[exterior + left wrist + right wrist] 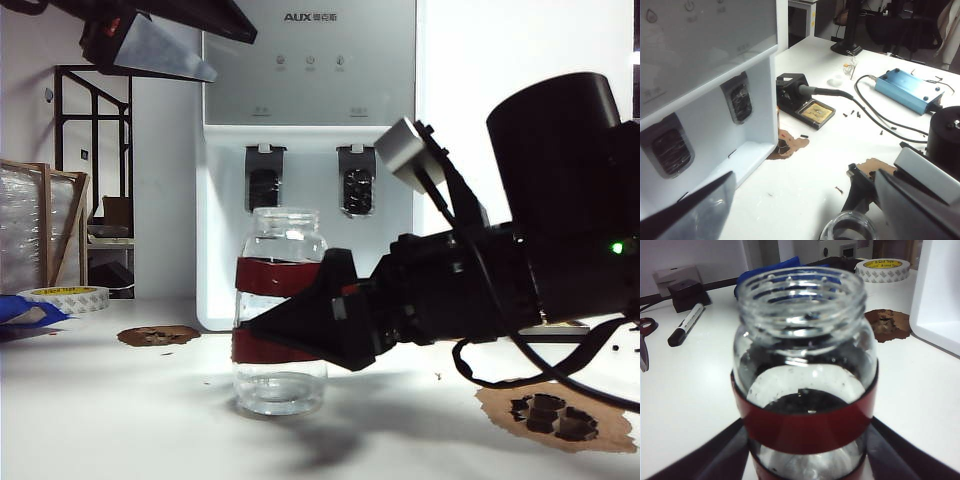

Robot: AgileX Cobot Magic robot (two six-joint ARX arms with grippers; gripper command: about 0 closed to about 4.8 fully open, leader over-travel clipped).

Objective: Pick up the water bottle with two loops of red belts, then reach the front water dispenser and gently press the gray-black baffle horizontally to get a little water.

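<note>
Your right gripper (262,325) reaches in from the 3 o'clock side of the exterior view, its dark fingers set either side of the water bottle (279,310) at the level of the two red bands. The bottle stands upright on the white table (120,420), at 6 o'clock from the water dispenser (310,150) and in front of its recessed bay. In the right wrist view the bottle (802,380) sits squarely between the jaws, which flank it at the lower band; you cannot tell from these views whether the pads press the glass or stand just off it, so treat the grip as unconfirmed. The level approach at the bands makes sense: it leaves the open mouth free and keeps the bottle upright for the later push. The gray-black baffle (357,180) hangs in the bay at 1 o'clock from the bottle's mouth, well apart from it. Your left gripper (150,40) waits high at 11 o'clock, clear of the work; only the undersides of its fingers show in the left wrist view, but they stand wide apart and hold nothing. The bottle's far side is hidden behind the right gripper, the lower band is cut off in the right wrist view, and any water in the base is hard to judge.
</note>
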